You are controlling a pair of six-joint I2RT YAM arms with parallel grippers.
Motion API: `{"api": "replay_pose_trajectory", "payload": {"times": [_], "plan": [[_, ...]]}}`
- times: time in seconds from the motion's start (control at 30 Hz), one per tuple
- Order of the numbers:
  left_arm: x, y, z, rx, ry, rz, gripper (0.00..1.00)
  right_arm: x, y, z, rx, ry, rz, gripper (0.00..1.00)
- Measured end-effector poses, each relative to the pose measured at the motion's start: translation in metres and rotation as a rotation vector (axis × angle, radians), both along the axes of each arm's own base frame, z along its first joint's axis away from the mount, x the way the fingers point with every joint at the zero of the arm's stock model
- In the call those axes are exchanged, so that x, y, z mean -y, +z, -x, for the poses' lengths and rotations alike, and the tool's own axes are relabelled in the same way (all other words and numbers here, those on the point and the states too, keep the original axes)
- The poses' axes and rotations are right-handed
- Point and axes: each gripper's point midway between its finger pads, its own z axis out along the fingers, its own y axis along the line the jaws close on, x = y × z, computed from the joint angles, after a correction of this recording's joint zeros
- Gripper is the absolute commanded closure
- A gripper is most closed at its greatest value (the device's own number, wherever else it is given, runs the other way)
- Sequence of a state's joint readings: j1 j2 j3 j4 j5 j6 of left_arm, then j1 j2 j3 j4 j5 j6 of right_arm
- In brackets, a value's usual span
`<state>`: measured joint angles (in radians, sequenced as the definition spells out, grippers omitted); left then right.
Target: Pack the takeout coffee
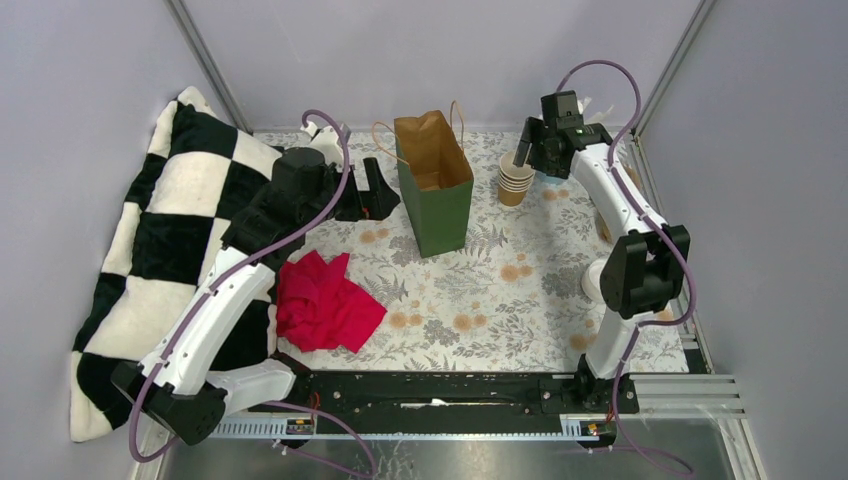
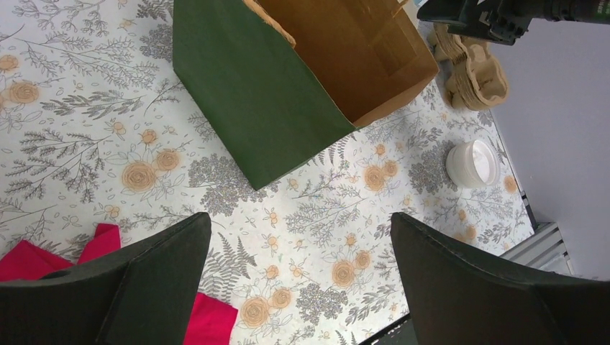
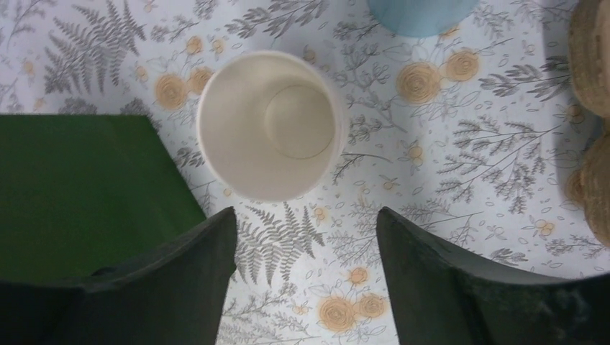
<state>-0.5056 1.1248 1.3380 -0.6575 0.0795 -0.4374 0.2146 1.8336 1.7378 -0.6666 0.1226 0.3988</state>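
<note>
1. On the floral tabletop (image 1: 520, 300): green bag (image 1: 440, 205) upright, mouth open.
2. Just right of it, stacked kraft cups (image 1: 515, 180).
3. Above those, right pincer (image 3: 306, 223) — spread and empty.
4. Near the bag's left side, left pincer (image 2: 298, 230) — likewise released.

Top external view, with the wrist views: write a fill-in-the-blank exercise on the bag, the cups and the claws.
1. The green bag stands upright with its top ____.
2. The claw over the cup stack belongs to the ____ arm.
3. The stack's top cup has no ____ on it.
4. The crumpled cloth beside the left arm is ____.
Missing words: open; right; lid; red.
</note>
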Motion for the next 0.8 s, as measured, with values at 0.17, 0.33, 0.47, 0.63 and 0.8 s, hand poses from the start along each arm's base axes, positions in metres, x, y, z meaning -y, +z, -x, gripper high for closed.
{"api": "replay_pose_trajectory", "payload": {"times": [0.17, 0.33, 0.47, 0.63, 0.8], "plan": [[0.004, -0.003, -0.002, -0.010, -0.018, -0.006, 0.01, 0.012, -0.012, -0.019, -0.006, -0.030, 0.048, 0.41], [0.005, -0.005, -0.002, -0.010, -0.030, -0.014, 0.01, 0.018, -0.037, -0.032, -0.046, -0.030, 0.099, 0.53], [0.005, 0.000, -0.002, 0.001, -0.034, -0.015, 0.01, 0.020, -0.045, -0.036, -0.057, -0.028, 0.120, 0.67], [0.004, 0.003, -0.002, 0.013, -0.041, -0.021, 0.01, 0.021, -0.038, -0.045, -0.033, -0.030, 0.135, 0.77], [0.004, 0.003, -0.002, 0.019, -0.045, -0.027, 0.01, 0.022, -0.027, -0.053, -0.004, -0.031, 0.145, 0.77]]}}
